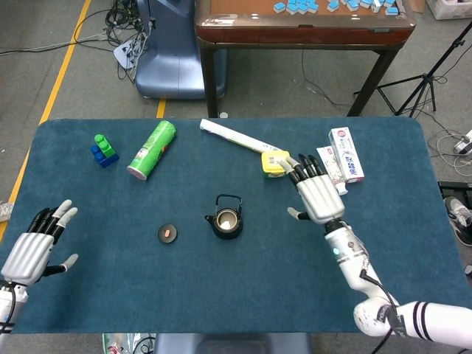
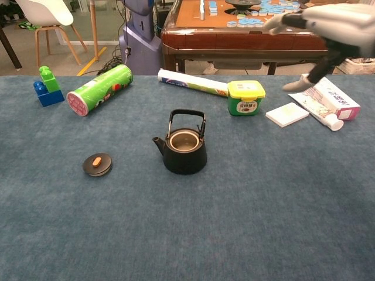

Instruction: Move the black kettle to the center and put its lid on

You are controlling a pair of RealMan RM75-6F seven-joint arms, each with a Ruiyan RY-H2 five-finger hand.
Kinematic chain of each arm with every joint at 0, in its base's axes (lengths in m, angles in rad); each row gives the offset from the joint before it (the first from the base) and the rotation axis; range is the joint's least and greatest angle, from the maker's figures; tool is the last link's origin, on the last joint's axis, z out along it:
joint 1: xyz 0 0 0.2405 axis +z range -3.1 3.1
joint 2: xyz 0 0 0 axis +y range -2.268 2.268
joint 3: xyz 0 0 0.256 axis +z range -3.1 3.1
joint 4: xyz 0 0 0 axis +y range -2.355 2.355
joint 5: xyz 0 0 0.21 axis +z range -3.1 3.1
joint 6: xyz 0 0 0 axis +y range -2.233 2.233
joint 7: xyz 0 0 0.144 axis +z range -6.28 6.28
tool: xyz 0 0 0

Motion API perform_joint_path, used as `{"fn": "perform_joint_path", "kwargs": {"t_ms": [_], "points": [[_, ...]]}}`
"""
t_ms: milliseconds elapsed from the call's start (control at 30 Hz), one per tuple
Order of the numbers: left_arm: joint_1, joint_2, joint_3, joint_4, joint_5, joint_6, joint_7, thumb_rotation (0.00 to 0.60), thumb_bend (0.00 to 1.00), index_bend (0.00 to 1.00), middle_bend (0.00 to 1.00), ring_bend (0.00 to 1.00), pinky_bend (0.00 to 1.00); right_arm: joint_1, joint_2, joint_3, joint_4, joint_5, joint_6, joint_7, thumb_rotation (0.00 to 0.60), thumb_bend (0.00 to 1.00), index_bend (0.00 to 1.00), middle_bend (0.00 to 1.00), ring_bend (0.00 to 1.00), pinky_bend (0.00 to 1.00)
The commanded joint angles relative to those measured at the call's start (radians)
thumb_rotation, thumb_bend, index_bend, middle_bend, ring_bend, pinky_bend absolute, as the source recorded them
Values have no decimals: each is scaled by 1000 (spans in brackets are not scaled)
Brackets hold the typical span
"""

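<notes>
The black kettle (image 1: 227, 218) (image 2: 185, 148) stands upright mid-table, mouth uncovered, handle raised. Its black lid (image 1: 168, 234) (image 2: 97, 164), with an orange knob, lies flat on the cloth to the kettle's left. My right hand (image 1: 316, 193) (image 2: 326, 29) hovers to the right of the kettle, well apart from it, fingers spread and empty. At the table's left edge my left hand (image 1: 34, 245) is open and empty, far from the lid; the chest view does not show it.
A green can (image 1: 152, 150) and toy blocks (image 1: 104, 150) lie at the back left. A white tube (image 1: 230, 136), a yellow-lidded tub (image 1: 275, 163), a white card (image 1: 309, 176) and toothpaste boxes (image 1: 345, 154) sit at the back right. A mahjong table (image 1: 302, 22) stands behind.
</notes>
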Motion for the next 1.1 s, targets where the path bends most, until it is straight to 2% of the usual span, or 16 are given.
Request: {"fn": "perform_joint_path", "kwargs": {"t_ms": [33,200,400,600,700,900,1000,1100], "points": [[-54,-15,-6,21,6,-61,-16,600,246,47,0,0,0,-89,76,-52,-43,-69,77,60,600,180,100,157,0,0],[-123,-59,-17,46,-4,-143,2,600,246,67,0,0,0,-183,142,-91,-53,-106,153,93,600,180,117,160,0,0],[-205,-112,-34,72,-49,-255,37,600,246,124,0,0,0,-257,184,-108,-56,-127,200,117,600,180,121,160,0,0],[-273,-154,-43,92,-117,-369,84,600,246,135,0,0,0,-299,202,-99,-52,-140,221,140,600,179,121,160,0,0],[-303,-169,-45,94,-160,-423,126,600,246,171,0,0,0,-313,203,-92,-48,-147,226,150,600,180,121,160,0,0],[-349,-205,-55,89,-259,-494,208,595,246,191,0,0,0,-330,201,-85,-40,-161,213,160,600,179,121,160,0,0],[-369,-221,-57,84,-303,-517,252,523,246,191,0,0,0,-339,203,-79,-38,-167,211,168,600,180,121,160,0,0],[-388,-240,-57,82,-347,-534,294,422,246,191,0,0,0,-350,205,-75,-35,-173,212,177,600,180,121,160,0,0]]}}
